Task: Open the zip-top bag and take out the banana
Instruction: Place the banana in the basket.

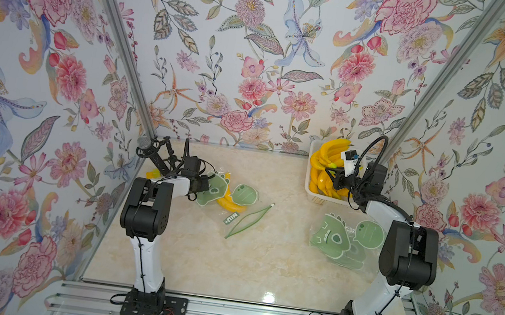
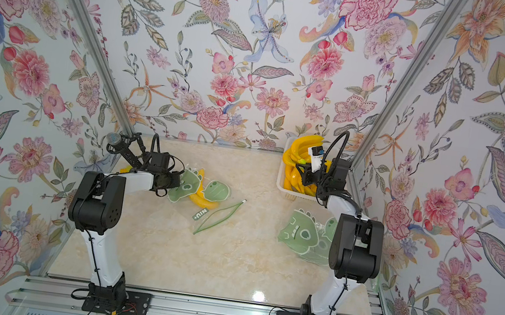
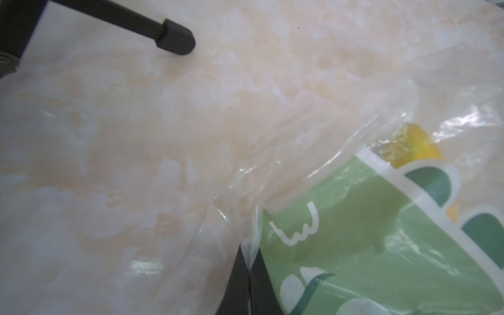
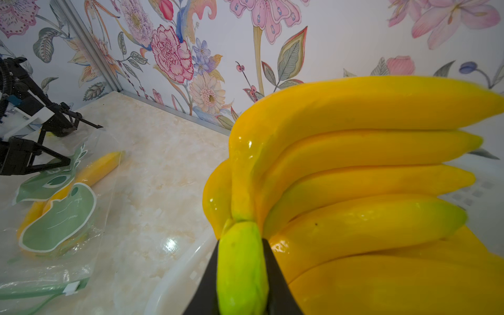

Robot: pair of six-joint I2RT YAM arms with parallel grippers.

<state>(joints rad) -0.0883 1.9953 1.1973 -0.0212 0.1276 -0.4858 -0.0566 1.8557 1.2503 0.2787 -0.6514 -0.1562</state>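
Observation:
A clear zip-top bag (image 1: 223, 191) (image 2: 197, 187) printed with green dinosaurs lies at the left-centre of the table. Its green zip mouth (image 1: 249, 221) gapes open, and a yellow banana (image 1: 231, 205) (image 4: 98, 169) is still inside. My left gripper (image 1: 208, 180) (image 3: 249, 261) is shut on a fold of the bag's plastic (image 3: 354, 231); the banana (image 3: 417, 147) shows through it. My right gripper (image 1: 331, 166) (image 4: 241, 261) is shut on the green stem of a yellow banana bunch (image 1: 328, 151) (image 4: 354, 163), over the white basket (image 1: 315, 198).
The basket (image 2: 287, 194) at the back right holds several more yellow bananas. A pile of green-printed bags (image 1: 336, 239) (image 2: 300, 237) lies in front of it, near the right arm. A black microphone mount (image 1: 153, 148) juts out by the left wall.

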